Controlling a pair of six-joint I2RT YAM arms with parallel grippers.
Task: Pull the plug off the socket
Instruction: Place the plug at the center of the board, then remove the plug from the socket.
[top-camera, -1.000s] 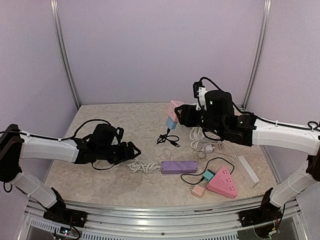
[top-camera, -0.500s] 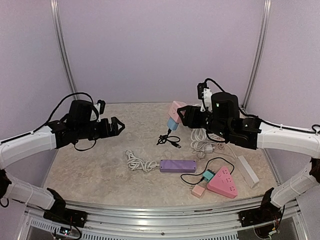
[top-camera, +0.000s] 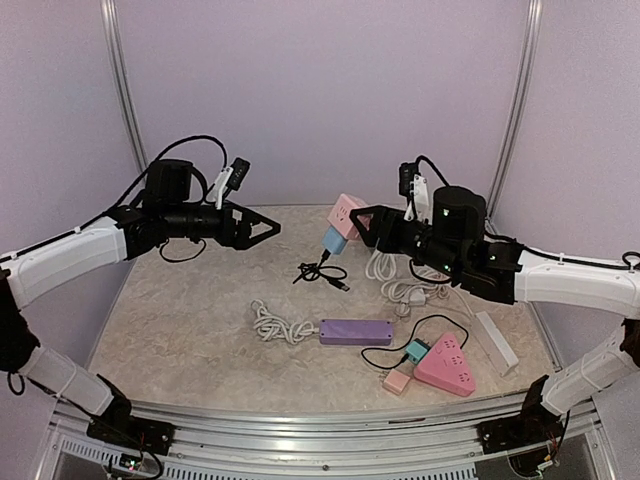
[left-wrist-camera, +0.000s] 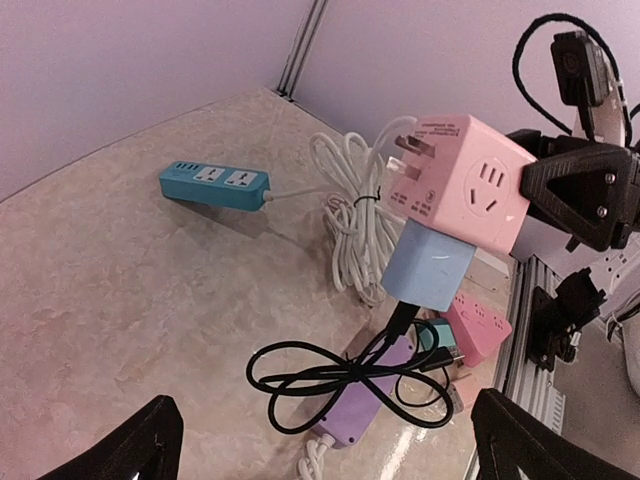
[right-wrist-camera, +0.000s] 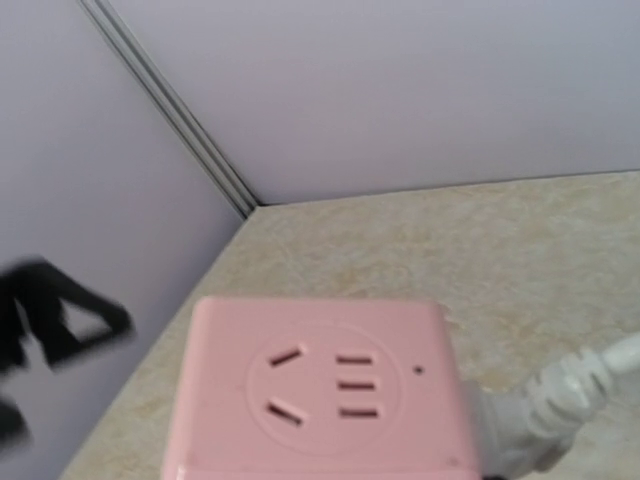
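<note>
Right now my right hand grips the pink cube socket and holds it up in the air over the back part of the table. A pale blue plug is seated in the cube's lower face. Its black cable hangs below in a loose coil, clear of the table. Through the left wrist camera I see metal prongs sticking out of another side of the cube. My left hand hovers at about the same height with its jaws spread wide, pointing at the cube, apart from it and gripping nothing. Down on the table lie a purple power strip and, near the front right, a pink triangular socket.
</note>
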